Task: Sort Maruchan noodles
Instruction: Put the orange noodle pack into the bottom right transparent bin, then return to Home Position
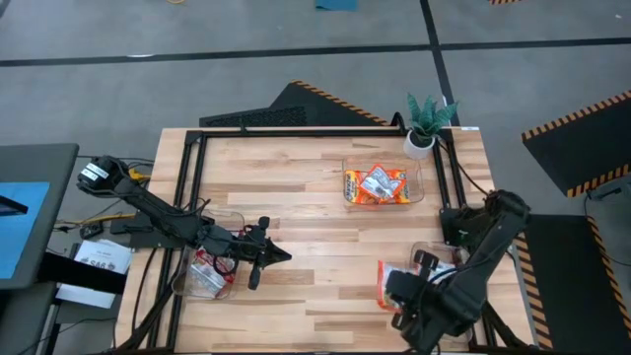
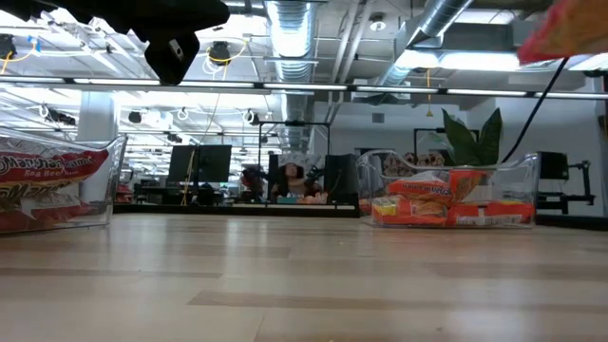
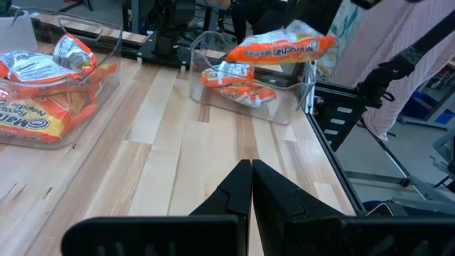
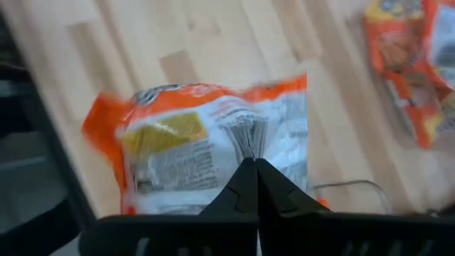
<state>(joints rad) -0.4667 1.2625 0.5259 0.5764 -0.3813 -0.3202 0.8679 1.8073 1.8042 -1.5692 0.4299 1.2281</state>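
Note:
An orange-and-white Maruchan noodle packet (image 4: 206, 153) hangs in the air near the table's front right, with my right gripper (image 4: 250, 165) shut on it. It also shows in the high view (image 1: 385, 276), in the left wrist view (image 3: 281, 48) and at the low view's top right (image 2: 570, 28). More orange packets lie in a clear bin (image 1: 380, 185) at the far right. Red-and-white packets lie in a clear bin (image 1: 205, 274) at the near left. My left gripper (image 3: 251, 174) is shut on nothing, held above the table beside that left bin. My right gripper pinches the packet's white printed face near its middle (image 4: 245, 135) between its two fingers, and the wrapper puckers at the fingertips. The fingers come from above, slanting down. The packet is lifted clear of the table and spreads out flat below the fingers.
A third clear bin (image 3: 249, 89) with orange packets stands at the right edge, close to my right arm. A small potted plant (image 1: 426, 123) stands at the far right corner. A black frame rail (image 1: 187, 187) runs round the table. Bare wood (image 1: 296, 197) lies in the middle.

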